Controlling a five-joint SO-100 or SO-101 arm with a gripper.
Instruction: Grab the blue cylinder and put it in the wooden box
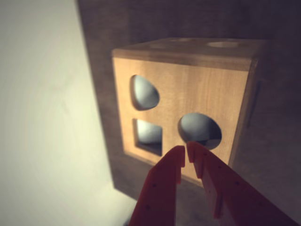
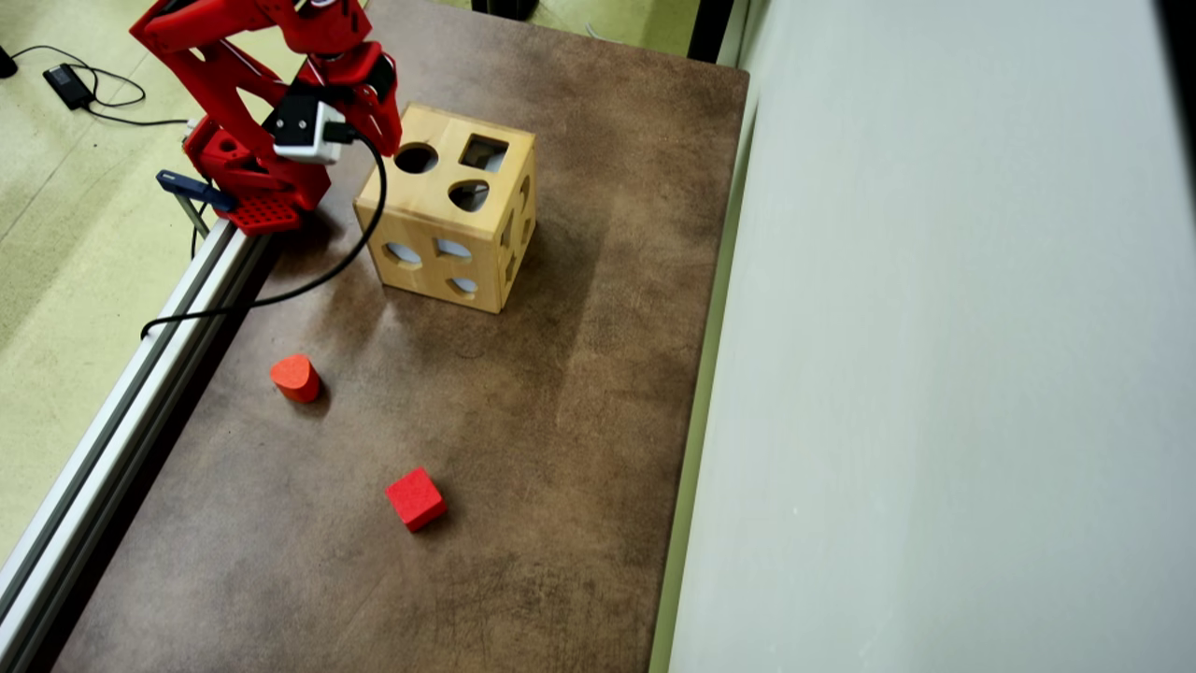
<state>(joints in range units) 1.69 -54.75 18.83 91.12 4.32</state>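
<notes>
The blue cylinder shows in neither view. The wooden box [image 2: 425, 201] stands on the brown table near the arm's base, with round, square and rounded holes in its top and sides. In the wrist view the top face of the box [image 1: 188, 89] fills the middle, with three holes in it. My red gripper [image 1: 186, 149] hangs just above that face, its tips beside the round hole. The jaws are shut with only a thin slit between the tips and nothing held. From overhead the red finger tips show.
An orange-red rounded block [image 2: 295, 378] and a red cube [image 2: 416, 499] lie on the table's near half. An aluminium rail [image 2: 140, 374] runs along the left edge, and a pale wall [image 2: 934, 374] along the right. A black cable [image 2: 308, 285] droops beside the box.
</notes>
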